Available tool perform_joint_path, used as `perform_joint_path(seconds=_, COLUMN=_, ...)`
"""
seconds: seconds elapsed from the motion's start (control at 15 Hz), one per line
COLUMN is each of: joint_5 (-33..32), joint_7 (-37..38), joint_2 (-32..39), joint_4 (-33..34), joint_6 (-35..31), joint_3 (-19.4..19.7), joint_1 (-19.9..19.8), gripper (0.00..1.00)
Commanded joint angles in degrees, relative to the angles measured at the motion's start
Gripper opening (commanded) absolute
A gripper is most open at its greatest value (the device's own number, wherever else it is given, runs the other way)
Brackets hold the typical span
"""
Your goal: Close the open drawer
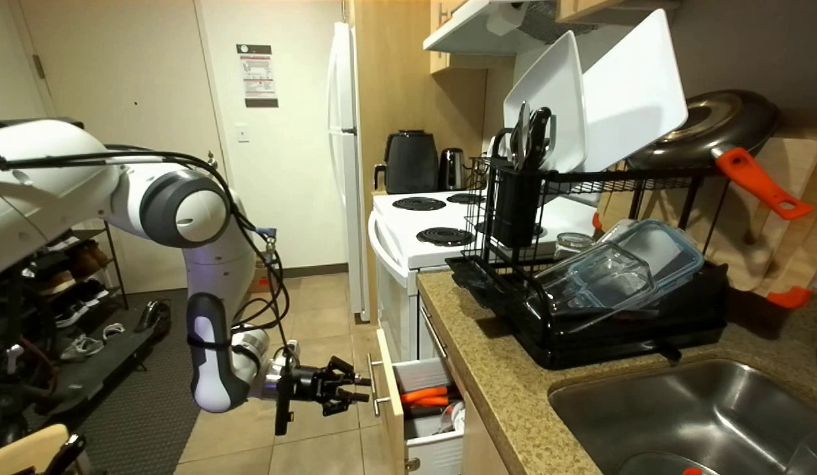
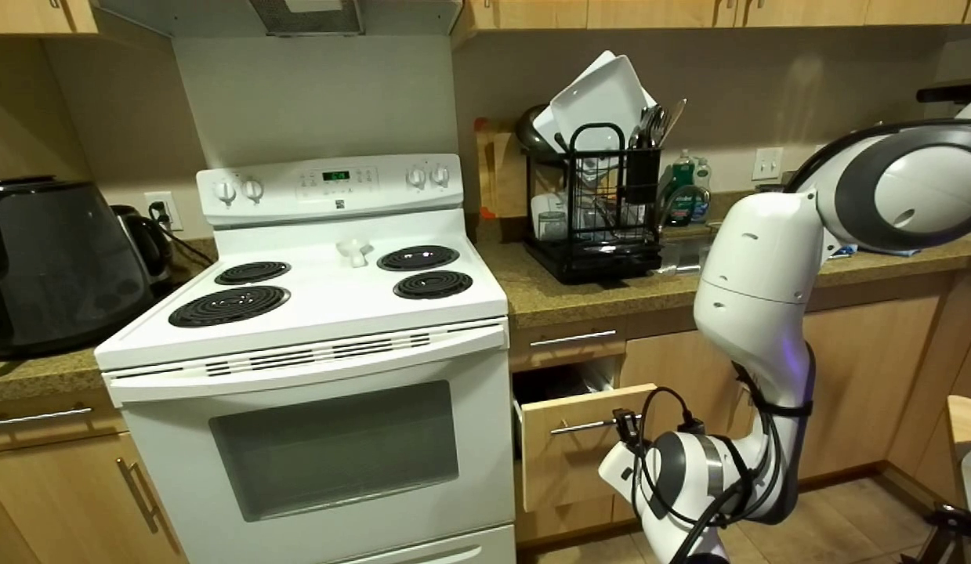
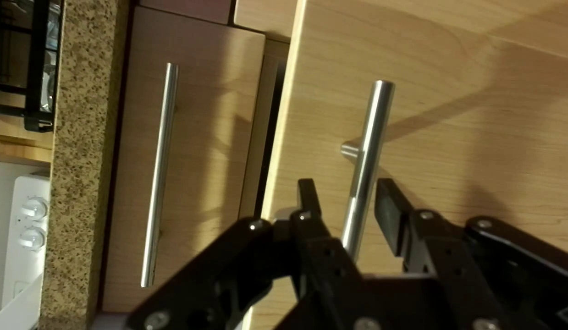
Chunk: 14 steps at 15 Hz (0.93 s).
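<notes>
At the front of the drawer (image 2: 567, 462), your gripper (image 3: 345, 192) has its two black fingers (image 3: 396, 215) parted, spread wider than the silver handle (image 3: 367, 156) between them is thick. One finger lies on each side of that bar, so what you have is a released grip, not a clench. You can see clear space between the handle and the finger nearer the counter (image 1: 507, 396); the other finger sits just beside the metal, and you cannot tell whether it touches.

Past the fingertips, the drawer stands pulled out of the cabinet (image 2: 661, 360), right below a closed drawer (image 3: 210, 137) with a silver handle of its own. Its flat front panel (image 3: 449, 137) is light wood. Looking down into it in an exterior view, you find white inner walls (image 1: 424, 373), orange utensils (image 1: 424, 397) and dark pieces near them; the smaller things are hard to make out.

Your white arm (image 2: 751, 258) is bent low, its wrist hiding most of the gripper in the other exterior view. Next to the drawer stands the white stove (image 2: 328, 290). Above, the speckled counter carries a black dish rack (image 1: 579, 346) with white plates (image 1: 626, 99) and clear containers (image 1: 672, 254), near a steel sink (image 1: 632, 415).
</notes>
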State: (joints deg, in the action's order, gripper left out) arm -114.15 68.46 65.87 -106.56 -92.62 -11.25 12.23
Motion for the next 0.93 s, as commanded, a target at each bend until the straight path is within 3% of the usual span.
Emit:
perform_joint_path(seconds=0.0, joint_5=-0.2, joint_7=-0.2, joint_2=0.2, joint_4=0.2, joint_6=0.3, joint_3=-0.4, joint_1=-0.3, gripper=0.38)
perform_joint_path(seconds=0.53, joint_5=-0.2, joint_7=-0.2, joint_2=0.2, joint_4=0.2, joint_6=0.3, joint_3=-0.4, joint_1=-0.3, gripper=0.38)
perform_joint_path(seconds=0.6, joint_5=-0.2, joint_7=-0.2, joint_2=0.2, joint_4=0.2, joint_6=0.3, joint_3=-0.4, joint_1=-0.3, gripper=0.63)
perform_joint_path(seconds=0.67, joint_5=-0.3, joint_7=-0.2, joint_2=0.3, joint_4=0.3, joint_6=0.2, joint_3=-0.3, joint_1=-0.3, gripper=0.65)
perform_joint_path(seconds=0.87, joint_5=-0.4, joint_7=-0.2, joint_2=1.3, joint_4=1.2, joint_6=0.9, joint_3=0.0, joint_1=0.1, gripper=0.83)
